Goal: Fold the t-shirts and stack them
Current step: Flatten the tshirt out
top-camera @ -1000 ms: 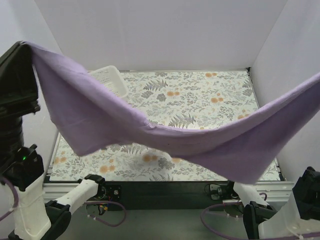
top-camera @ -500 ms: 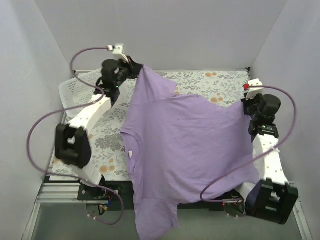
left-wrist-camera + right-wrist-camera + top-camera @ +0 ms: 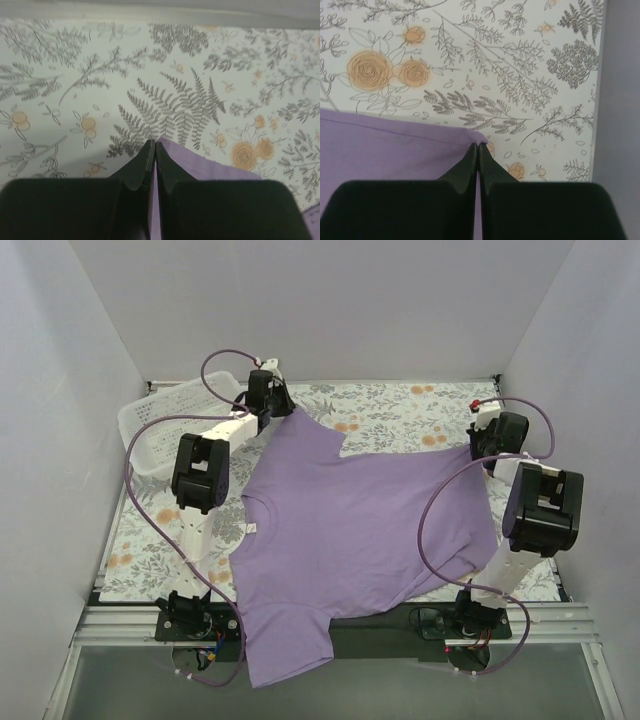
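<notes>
A lavender t-shirt (image 3: 360, 525) lies spread across the floral table, neck to the left, one sleeve hanging over the near edge. My left gripper (image 3: 287, 410) is shut on its far left corner; in the left wrist view the closed gripper (image 3: 155, 145) pinches purple fabric (image 3: 210, 165). At the far right my right gripper (image 3: 478, 452) is shut on the shirt's hem corner. The right wrist view has this gripper (image 3: 478, 146) closed on the lavender hem (image 3: 390, 145), low over the table.
A white perforated basket (image 3: 165, 420) sits at the far left, behind the left arm. Grey walls close in the table (image 3: 400, 410) on three sides. Purple cables loop over both arms.
Both arms swung the shirt from hanging high near the camera out over the table and lowered it. It now lies spread flat, corners still pinched.
</notes>
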Robot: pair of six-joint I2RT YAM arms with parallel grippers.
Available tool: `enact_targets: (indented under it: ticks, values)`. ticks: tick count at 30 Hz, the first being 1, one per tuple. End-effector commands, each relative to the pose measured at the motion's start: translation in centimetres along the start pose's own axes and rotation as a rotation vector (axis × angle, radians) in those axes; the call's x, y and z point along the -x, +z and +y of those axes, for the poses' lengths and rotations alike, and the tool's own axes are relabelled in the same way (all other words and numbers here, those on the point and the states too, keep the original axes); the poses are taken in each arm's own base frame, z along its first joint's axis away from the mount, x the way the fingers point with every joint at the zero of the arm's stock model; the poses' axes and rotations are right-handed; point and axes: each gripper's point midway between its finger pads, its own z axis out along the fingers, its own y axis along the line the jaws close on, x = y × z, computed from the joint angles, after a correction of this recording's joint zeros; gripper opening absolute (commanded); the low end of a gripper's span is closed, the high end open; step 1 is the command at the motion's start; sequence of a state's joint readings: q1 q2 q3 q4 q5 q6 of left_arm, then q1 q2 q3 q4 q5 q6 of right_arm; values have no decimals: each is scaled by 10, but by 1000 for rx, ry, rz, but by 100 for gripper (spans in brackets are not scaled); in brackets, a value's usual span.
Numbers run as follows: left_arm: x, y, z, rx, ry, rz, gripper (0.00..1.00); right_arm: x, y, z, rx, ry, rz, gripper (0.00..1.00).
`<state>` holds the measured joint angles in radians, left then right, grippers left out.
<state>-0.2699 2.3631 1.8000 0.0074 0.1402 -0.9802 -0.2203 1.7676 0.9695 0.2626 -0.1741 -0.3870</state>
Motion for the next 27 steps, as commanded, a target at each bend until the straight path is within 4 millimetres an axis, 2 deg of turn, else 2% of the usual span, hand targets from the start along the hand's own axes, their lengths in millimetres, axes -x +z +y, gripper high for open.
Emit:
enact_targets:
  ticks: [1, 4, 11, 15, 22, 27]
  values:
    - [66, -20, -6, 11, 11, -148, 0, 47, 10, -28, -85, -7, -120, 1]
    - [73, -21, -3, 25, 13, -172, 0, 51, 15, -31, -88, 6, -122, 1]
    - [97, -30, -14, -4, 4, -242, 0, 61, 14, -28, -62, 20, -144, 1]
    - [95, -34, -15, -10, 9, -239, 0, 59, 8, -29, -58, 24, -145, 1]
    - [100, -54, -35, -93, 33, -245, 0, 52, -6, -44, -64, 73, -153, 1]
    - [104, -70, -47, -143, 36, -245, 0, 50, -15, -38, -14, 81, -162, 1]
